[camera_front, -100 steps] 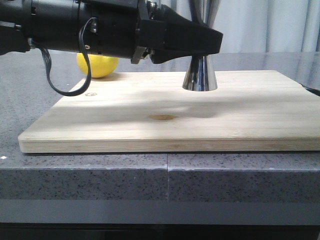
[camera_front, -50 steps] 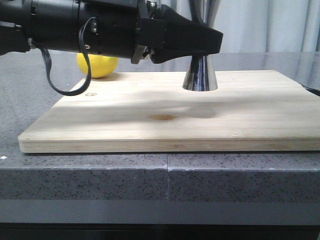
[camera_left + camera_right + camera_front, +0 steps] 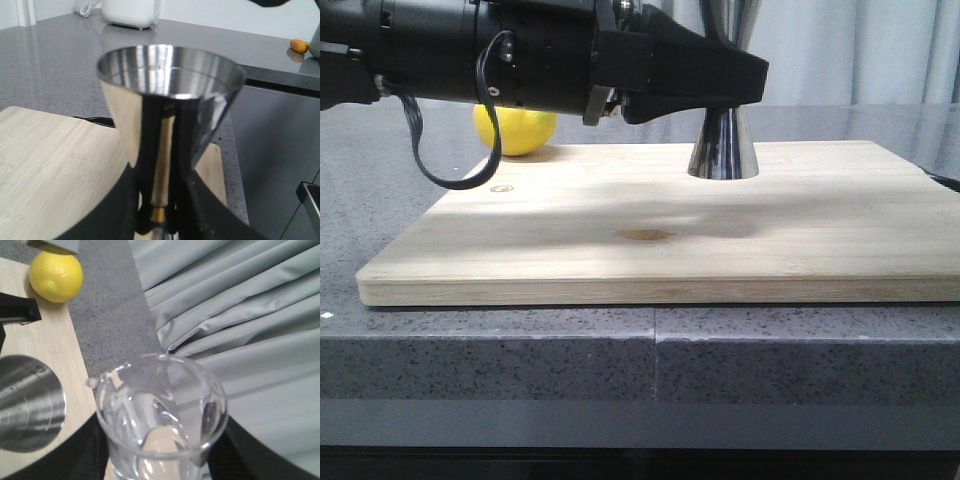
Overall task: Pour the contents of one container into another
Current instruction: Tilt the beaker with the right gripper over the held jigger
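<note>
Steel jigger above the board, left end effector clamped at its waist; right end effector holds the glass beaker

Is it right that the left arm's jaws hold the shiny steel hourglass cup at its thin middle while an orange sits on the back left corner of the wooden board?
Not quite. The round fruit on the back left corner of the pale wooden board is a yellow lemon, not an orange; the front view shows it. The left gripper does hold the shiny steel hourglass jigger at its waist.
</note>
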Robot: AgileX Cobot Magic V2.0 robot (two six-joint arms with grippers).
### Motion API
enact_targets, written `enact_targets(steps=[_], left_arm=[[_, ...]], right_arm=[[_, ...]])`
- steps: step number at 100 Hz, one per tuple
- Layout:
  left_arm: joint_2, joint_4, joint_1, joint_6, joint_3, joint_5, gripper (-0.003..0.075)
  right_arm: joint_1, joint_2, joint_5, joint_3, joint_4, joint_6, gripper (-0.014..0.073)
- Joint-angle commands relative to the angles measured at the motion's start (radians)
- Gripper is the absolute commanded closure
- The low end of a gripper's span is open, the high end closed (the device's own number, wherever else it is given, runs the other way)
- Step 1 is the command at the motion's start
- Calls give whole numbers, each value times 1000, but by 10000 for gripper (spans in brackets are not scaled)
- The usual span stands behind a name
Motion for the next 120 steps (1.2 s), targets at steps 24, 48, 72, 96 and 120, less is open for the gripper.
enact_targets(steps=[24,48,72,96,120], left_arm=[[-54,-56,-1,-10,-31,-70,741],[-54,-56,-1,-10,-31,-70,741],[-54,-56,-1,-10,-31,-70,741],[-54,-56,-1,-10,-31,-70,741],[-54,-56,-1,-10,-31,-70,741]], right_arm=[[2,-18,-27,-37,-65,0,375],[2,-18,-25,-37,-90,0,375],[2,-18,-25,-37,-101,0,375],[2,-18,-25,-37,-124,0,375],[2,-18,-25,-37,-146,0,375]])
